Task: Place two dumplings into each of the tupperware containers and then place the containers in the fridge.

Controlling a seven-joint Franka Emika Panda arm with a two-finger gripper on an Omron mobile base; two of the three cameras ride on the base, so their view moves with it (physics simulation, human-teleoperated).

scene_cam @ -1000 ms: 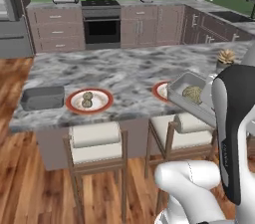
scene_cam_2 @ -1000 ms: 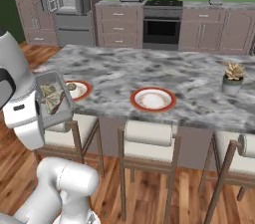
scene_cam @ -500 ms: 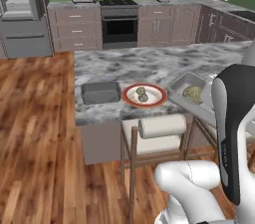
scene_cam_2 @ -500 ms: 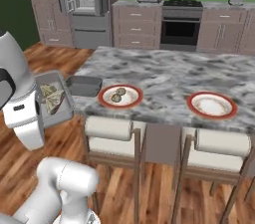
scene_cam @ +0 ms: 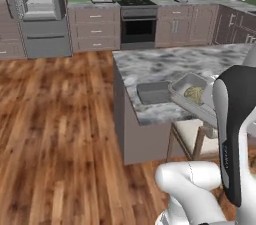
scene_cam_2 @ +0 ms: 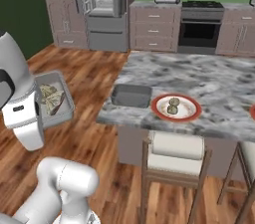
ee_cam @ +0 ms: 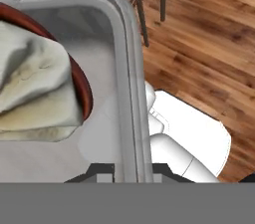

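Item: light, stiff tupperware container (ee_cam: 74, 133), dumplings (scene_cam: 192, 93) loose inside, my end effector (ee_cam: 128, 172) pinching its thin rim; keep level.

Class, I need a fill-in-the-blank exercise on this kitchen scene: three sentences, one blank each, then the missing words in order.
1. The gripper is shut on the rim of a grey ____ that it holds off the counter.
2. A second grey container sits on the counter beside a red-rimmed ____ that carries two dumplings.
3. At the back of the room, the door of the fridge stands ____.

Missing words: container; plate; open
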